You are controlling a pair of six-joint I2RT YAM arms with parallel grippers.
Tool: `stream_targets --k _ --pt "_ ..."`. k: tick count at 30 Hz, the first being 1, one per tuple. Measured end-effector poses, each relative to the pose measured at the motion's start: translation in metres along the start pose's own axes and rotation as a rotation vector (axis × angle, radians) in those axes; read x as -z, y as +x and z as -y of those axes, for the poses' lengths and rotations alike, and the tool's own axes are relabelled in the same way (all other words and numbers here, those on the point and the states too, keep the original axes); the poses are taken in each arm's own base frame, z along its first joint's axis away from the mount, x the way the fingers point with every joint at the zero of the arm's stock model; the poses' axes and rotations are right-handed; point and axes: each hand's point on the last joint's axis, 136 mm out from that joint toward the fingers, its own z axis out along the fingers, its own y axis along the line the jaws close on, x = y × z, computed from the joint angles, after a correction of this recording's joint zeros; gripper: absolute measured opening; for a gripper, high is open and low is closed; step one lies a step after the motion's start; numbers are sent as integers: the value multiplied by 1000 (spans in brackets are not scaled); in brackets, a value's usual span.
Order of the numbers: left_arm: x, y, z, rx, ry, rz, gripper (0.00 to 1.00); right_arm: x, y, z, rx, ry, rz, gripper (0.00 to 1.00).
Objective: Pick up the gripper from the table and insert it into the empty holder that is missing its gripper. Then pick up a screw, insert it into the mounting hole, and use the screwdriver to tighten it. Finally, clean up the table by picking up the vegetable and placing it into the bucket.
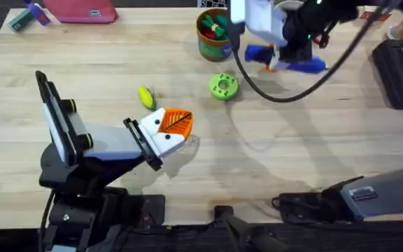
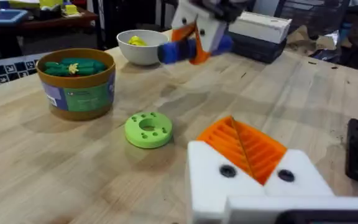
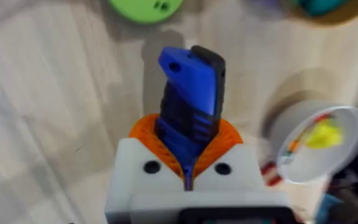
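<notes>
Right wrist view — the right end effector (image 3: 188,168) pinches the blue screwdriver (image 3: 190,93) at its body, above the counter (image 3: 42,93); rigid, smooth, probably top-heavy — grip mid-handle.

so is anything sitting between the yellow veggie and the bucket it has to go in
Nothing visible blocks it. In the overhead view the vegetable lies on bare table, with open wood up to the bucket. The green disc sits just to the side of that line.
</notes>
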Motion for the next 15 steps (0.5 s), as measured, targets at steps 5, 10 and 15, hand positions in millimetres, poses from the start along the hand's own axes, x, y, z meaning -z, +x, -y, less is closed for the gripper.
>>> stream_targets --k 5,10,15 --pt "0 0 0 0 0 0 18 -40 31 -18 -33 -98 -56 25" --pt "0 0 0 0 0 0 18 -73 47 -26 -20 -132 -81 25" --pt "0 0 0 0 0 0 18 -94 51 -37 -1 -192 -96 25"
